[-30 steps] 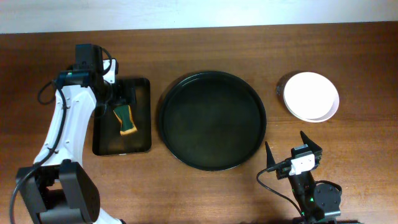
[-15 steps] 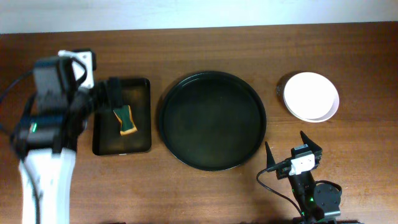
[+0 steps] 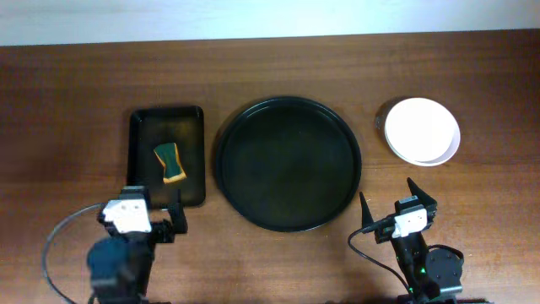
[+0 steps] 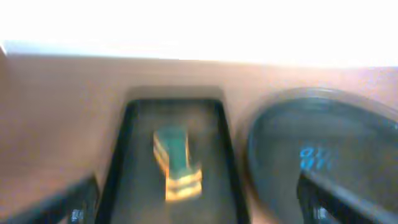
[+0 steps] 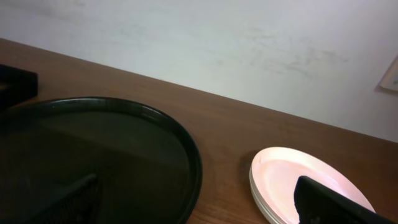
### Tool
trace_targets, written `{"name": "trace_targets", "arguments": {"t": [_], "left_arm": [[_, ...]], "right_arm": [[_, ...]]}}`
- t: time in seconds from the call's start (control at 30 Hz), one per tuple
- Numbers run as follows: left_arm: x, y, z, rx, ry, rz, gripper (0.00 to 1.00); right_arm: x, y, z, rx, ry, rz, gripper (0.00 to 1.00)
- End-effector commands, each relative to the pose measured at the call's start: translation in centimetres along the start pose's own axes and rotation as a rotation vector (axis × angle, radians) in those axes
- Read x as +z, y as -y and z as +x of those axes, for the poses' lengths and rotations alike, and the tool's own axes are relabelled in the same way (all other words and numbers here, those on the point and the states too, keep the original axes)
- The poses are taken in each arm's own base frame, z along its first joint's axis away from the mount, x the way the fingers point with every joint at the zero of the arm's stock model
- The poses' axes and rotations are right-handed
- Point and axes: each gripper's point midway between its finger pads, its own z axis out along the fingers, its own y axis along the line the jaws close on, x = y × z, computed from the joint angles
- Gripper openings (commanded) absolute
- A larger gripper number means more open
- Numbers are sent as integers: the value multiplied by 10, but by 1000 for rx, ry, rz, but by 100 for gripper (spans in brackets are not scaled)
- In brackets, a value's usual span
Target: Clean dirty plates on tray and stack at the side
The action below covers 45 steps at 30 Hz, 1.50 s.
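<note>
The plates (image 3: 422, 131) sit in a stack on the table to the right of the round black tray (image 3: 288, 163), which holds nothing. The top plate is white and a shadow shows at the stack's left edge. The stack also shows in the right wrist view (image 5: 298, 183), beside the tray's rim (image 5: 186, 155). My left gripper (image 3: 143, 211) is open and empty at the front left, just in front of the rectangular tray. My right gripper (image 3: 386, 192) is open and empty at the front right, apart from the tray and the plates.
A small rectangular black tray (image 3: 190, 127) stands left of the round tray and holds a green and yellow sponge (image 3: 170, 162). The blurred left wrist view shows the sponge (image 4: 177, 163) and the round tray's rim (image 4: 255, 137).
My left arm has pulled back from over the rectangular tray to the table's front left. The sponge stays in that tray. The right arm has not moved.
</note>
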Motion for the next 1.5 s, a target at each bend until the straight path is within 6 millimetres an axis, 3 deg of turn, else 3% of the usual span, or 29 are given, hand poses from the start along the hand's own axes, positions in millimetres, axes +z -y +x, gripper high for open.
{"name": "trace_targets", "arguments": {"t": [0.0, 0.03, 0.1, 0.27, 0.43, 0.57, 0.63, 0.77, 1.47], "left_arm": [[-18, 17, -70, 40, 378, 93, 99], [-27, 21, -85, 55, 471, 112, 99], [-31, 22, -87, 61, 516, 116, 99], [-25, 20, -57, 59, 506, 111, 99], [-23, 19, -40, 62, 535, 112, 99], [1, 15, 4, 43, 383, 98, 99], [13, 9, 42, 21, 219, 74, 99], [14, 0, 43, 26, 213, 19, 99], [14, 0, 43, 25, 213, 20, 99]], "right_arm": [[0, 0, 2, 8, -4, 2, 99], [0, 0, 2, 8, -4, 2, 99], [0, 0, 2, 8, -4, 2, 99], [0, 0, 2, 8, -4, 2, 99], [0, 0, 2, 8, -4, 2, 99], [0, 0, 2, 8, -4, 2, 99], [0, 0, 2, 8, -4, 2, 99], [0, 0, 2, 8, -4, 2, 99], [0, 0, 2, 8, -4, 2, 99]]}}
